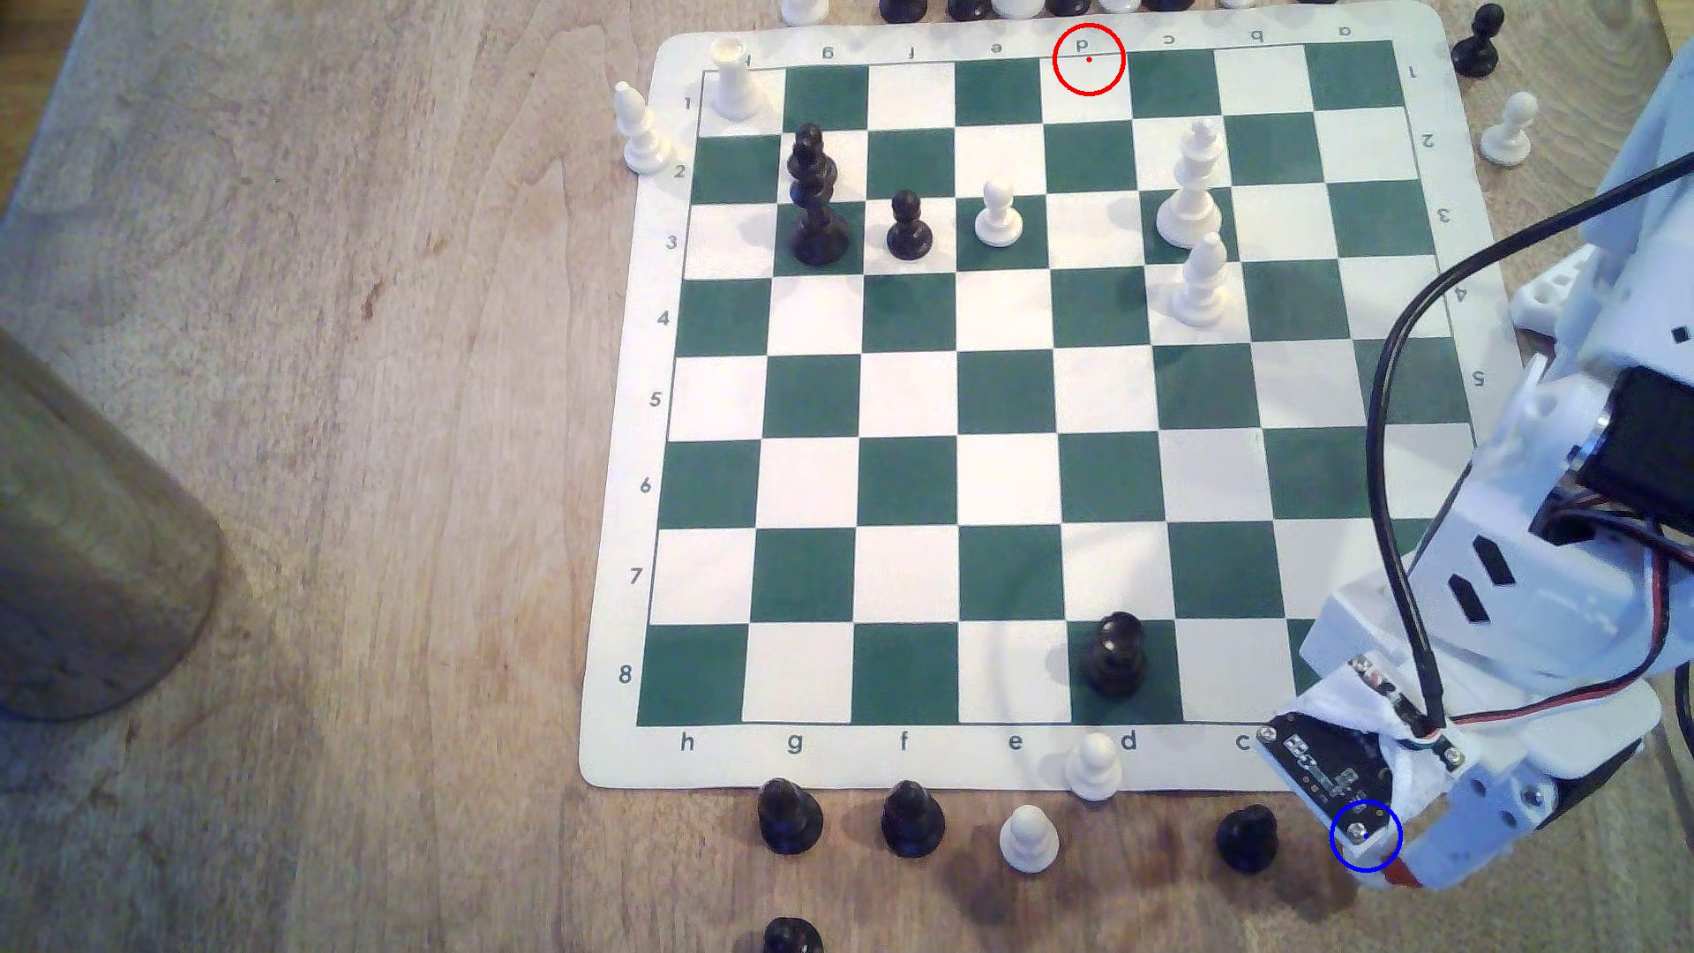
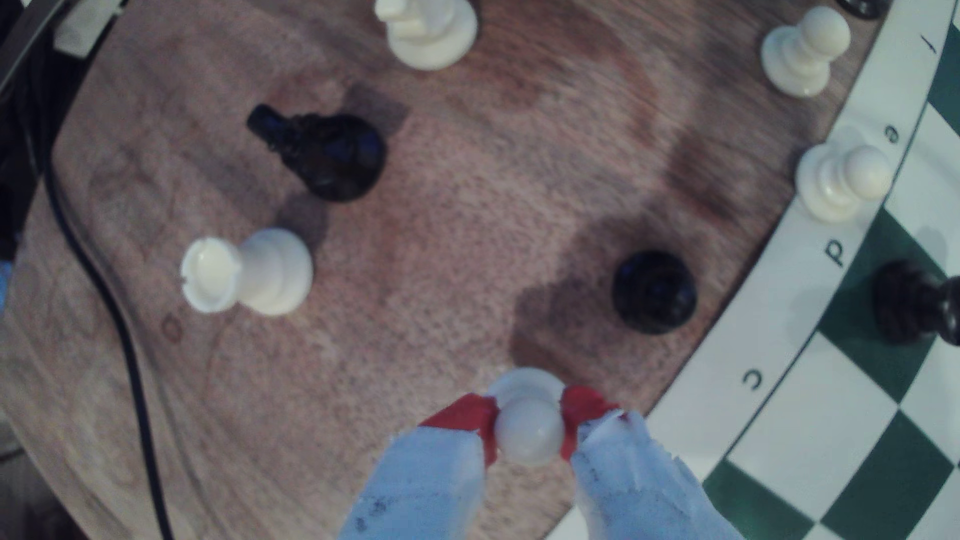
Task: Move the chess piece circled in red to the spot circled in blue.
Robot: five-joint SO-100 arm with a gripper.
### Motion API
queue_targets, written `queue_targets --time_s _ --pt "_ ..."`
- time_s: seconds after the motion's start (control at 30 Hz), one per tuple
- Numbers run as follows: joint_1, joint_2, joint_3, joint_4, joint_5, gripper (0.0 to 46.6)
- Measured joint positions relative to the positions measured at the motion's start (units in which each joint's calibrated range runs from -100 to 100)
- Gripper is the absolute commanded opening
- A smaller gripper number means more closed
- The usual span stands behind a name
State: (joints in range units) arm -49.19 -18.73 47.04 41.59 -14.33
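The white pawn [image 2: 530, 439] sits between the red-taped fingertips of my gripper [image 2: 529, 418], which is shut on its round head. Its base hangs over bare wood just off the mat's edge by the letter c; I cannot tell if it touches the table. In the exterior view the blue ring [image 1: 1366, 836] lies on the wood below the board's near edge, and my gripper [image 1: 1398, 866] and wrist cover it, hiding the pawn. The red ring [image 1: 1088, 59] marks the mat's far border at the letter d and holds no piece.
A black pawn [image 2: 653, 292] stands close beside the held pawn, left of the blue ring in the exterior view [image 1: 1247, 838]. A white rook [image 2: 244, 272], a black knight [image 2: 322, 150] and white pawns [image 1: 1028, 838] dot the wood nearby. A black cable [image 2: 130, 363] crosses the table.
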Motion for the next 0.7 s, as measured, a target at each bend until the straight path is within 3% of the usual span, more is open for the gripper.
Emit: queue_targets --time_s 0.7 --pt "1.0 1.3 4.2 -2.2 -0.3 0.2"
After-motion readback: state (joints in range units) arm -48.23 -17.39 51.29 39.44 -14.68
